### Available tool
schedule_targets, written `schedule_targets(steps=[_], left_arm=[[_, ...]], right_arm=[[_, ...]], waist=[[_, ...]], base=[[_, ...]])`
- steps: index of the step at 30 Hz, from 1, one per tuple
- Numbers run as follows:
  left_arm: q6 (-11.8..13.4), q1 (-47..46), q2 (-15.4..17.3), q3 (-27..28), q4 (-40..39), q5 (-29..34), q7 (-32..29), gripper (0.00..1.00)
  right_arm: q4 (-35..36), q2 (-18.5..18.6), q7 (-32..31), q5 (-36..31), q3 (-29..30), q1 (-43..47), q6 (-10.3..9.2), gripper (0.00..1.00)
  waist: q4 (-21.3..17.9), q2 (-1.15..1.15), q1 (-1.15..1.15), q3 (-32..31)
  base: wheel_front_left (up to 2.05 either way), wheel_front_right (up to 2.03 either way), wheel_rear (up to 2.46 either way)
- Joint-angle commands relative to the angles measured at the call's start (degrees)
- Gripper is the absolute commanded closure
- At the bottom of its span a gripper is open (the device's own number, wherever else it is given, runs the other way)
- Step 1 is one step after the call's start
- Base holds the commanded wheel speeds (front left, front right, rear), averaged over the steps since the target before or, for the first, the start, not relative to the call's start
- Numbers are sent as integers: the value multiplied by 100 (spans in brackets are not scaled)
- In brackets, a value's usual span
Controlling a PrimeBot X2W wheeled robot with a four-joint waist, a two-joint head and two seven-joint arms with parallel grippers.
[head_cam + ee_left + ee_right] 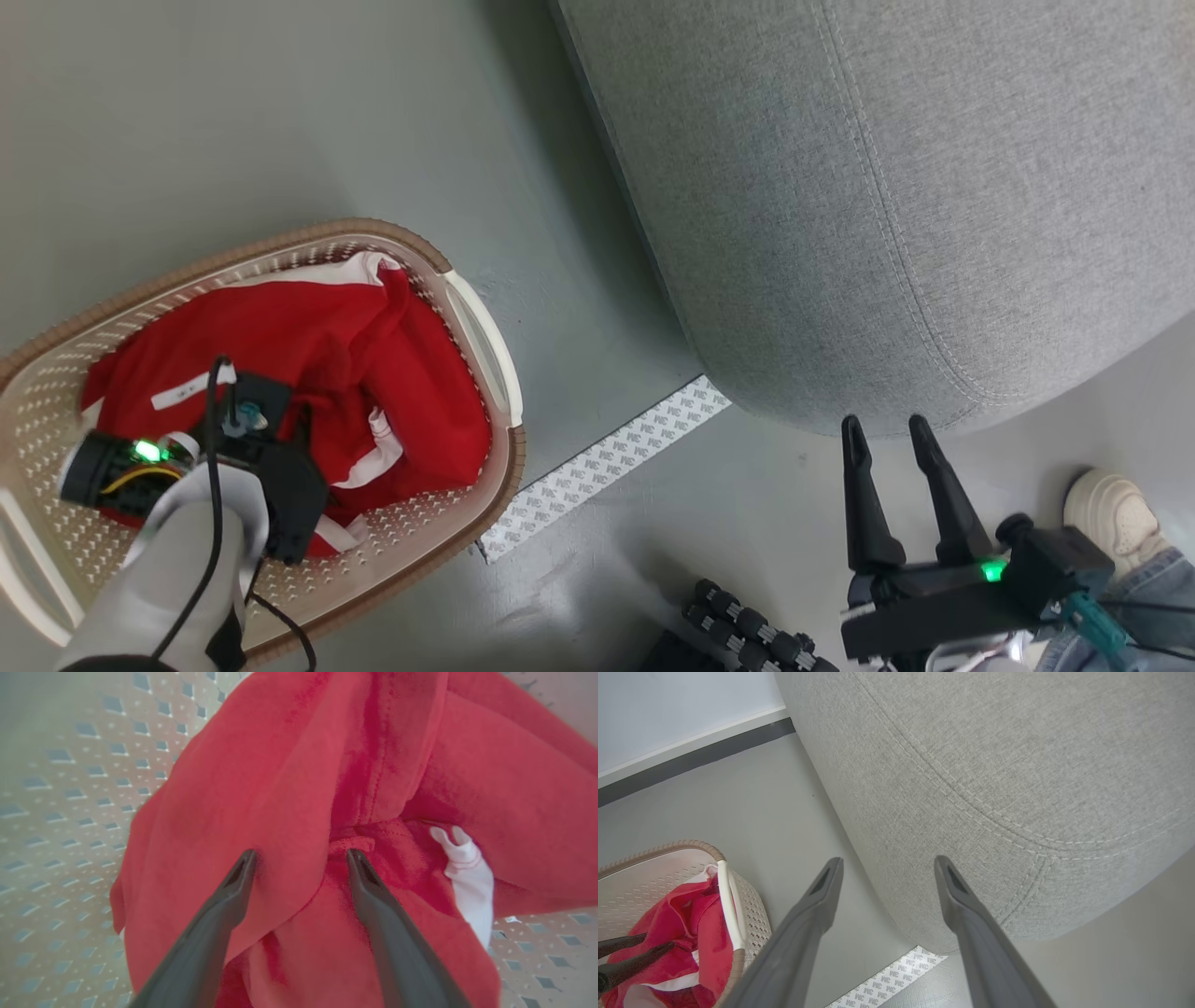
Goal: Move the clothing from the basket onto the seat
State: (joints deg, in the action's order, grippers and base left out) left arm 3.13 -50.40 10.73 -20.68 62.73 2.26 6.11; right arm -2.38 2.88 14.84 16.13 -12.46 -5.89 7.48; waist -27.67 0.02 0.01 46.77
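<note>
The clothing [308, 345], bright red with white trim, lies bunched in the cream perforated basket [485, 355] on the floor at the lower left. My left gripper [301, 858] reaches down into the basket, open, its fingertips [245, 863] resting against the red fabric with a raised fold between them. A white trim piece [467, 877] lies just right of the fingers. My right gripper [887, 439] hangs open and empty at the lower right, just in front of the rounded corner of the light grey seat [887, 187].
A strip of white printed tape [597, 462] lies on the grey floor between basket and seat. A person's pale shoe [1111, 513] and jeans leg stand at the far right. Black rollers [747, 635] show at the bottom edge. A wall with dark skirting [691, 760] runs behind.
</note>
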Motion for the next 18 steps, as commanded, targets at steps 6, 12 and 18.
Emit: schedule_targets(steps=[6,12,18], left_arm=[[187,-206,56,-44,247,17,58,0],[255,-306,6,-73,437,-60,152,100],[227,-271,4,1,595,-213,302,100]], right_arm=[[68,-16,32,106,-28,222,2,0],[72,-16,32,157,-80,248,2,0],[19,-15,30,134,-209,77,2,0]], waist=[[-30,-2,-1,98],[-25,-2,-1,103],[-74,-2,-1,-15]], base=[[0,0,0],[0,0,0],[0,0,0]])
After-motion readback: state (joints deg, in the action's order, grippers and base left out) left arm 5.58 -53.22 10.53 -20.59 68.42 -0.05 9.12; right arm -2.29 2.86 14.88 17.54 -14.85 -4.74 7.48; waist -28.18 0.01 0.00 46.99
